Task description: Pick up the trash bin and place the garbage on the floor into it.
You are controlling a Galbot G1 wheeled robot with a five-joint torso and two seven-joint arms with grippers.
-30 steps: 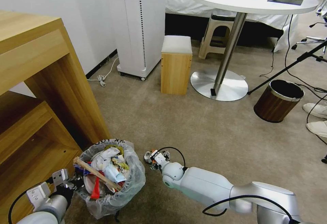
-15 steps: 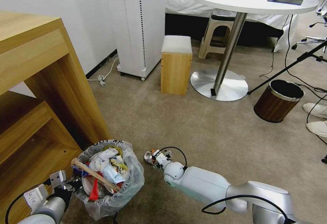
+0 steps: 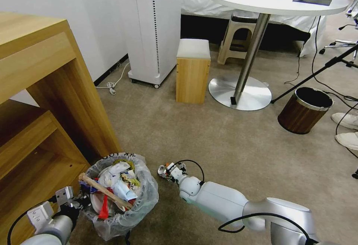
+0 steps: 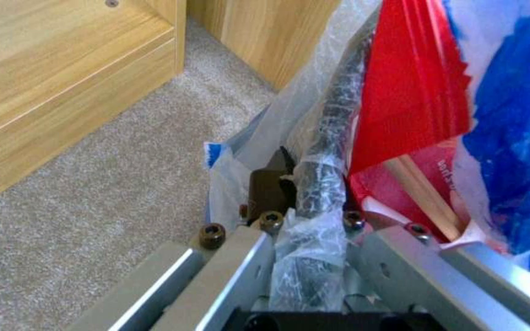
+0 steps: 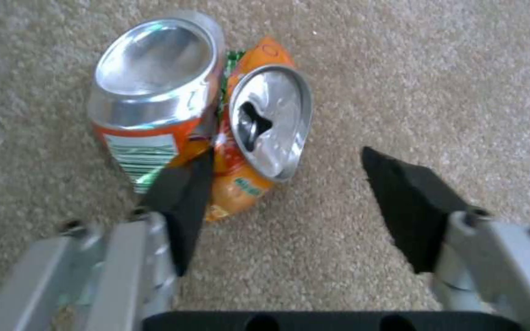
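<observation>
Head view half-hides right claw (image 5: pixel 283 193), spread beside crushed can (image 5: pixel 204 119); left claw (image 4: pixel 305 216) apparently clamps bin rim (image 4: pixel 332 138).

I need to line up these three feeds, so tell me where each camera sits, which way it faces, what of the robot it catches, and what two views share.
Head view: on the robot's head, looking forward and down over the carpet; both arms show, the left gripper at the trash bin, the right gripper at the crushed can.
Left wrist view: on the left wrist, facing the bin's bagged rim clamped between its fingers.
Right wrist view: on the right wrist, facing down at the carpet; its open fingers flank the can.
Shared: head and right wrist views both show the can.
</observation>
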